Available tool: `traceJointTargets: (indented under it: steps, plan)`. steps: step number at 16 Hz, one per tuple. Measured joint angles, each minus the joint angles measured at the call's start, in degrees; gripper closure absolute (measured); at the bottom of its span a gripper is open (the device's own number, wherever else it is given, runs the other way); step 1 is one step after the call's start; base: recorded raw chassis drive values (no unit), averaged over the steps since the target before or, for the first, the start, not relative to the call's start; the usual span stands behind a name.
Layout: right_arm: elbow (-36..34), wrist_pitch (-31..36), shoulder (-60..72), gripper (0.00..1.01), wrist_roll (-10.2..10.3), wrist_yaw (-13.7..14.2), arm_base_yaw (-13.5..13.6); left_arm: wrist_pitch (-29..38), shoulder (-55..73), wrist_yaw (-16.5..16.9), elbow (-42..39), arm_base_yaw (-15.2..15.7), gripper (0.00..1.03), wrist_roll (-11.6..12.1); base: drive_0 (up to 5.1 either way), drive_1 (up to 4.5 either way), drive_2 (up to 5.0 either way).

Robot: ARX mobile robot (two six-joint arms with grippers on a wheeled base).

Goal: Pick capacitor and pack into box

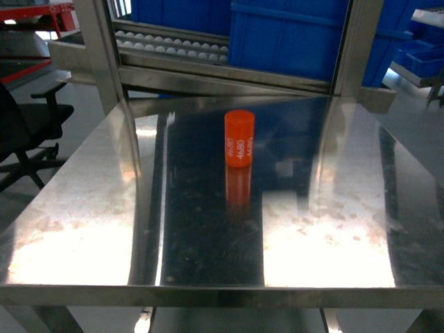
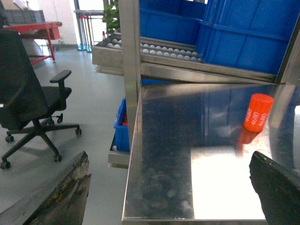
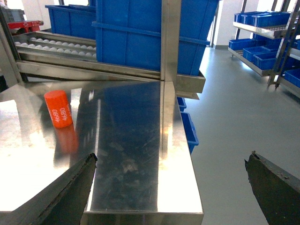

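Note:
An orange cylindrical capacitor [image 1: 239, 138] printed "4680" stands upright near the middle back of the steel table [image 1: 83, 229]. In the left wrist view the capacitor [image 2: 258, 112] is far right and ahead; in the right wrist view the capacitor [image 3: 58, 108] is far left. My left gripper [image 2: 171, 183] is open over the table's near left corner, nothing between its fingers. My right gripper [image 3: 171, 180] is open over the table's near right corner, also empty. Neither gripper shows in the head view. The box is out of view.
Large blue bins [image 1: 291, 35] sit on a roller rack [image 1: 173, 48] behind the table. A black office chair [image 2: 28, 103] stands on the floor to the left. Blue bins [image 3: 262, 44] fill shelving at right. Steel posts [image 1: 97, 55] rise at the table's back corners.

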Motion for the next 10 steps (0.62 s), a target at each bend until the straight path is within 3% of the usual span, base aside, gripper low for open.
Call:
traceJointTargets:
  steps: [10]
  plan:
    - [0.00,-0.22,0.00,0.03,-0.04,-0.02,0.00,-0.20,0.00,-0.04,0.02,0.00,0.05,-0.02,0.0,0.00,0.0]
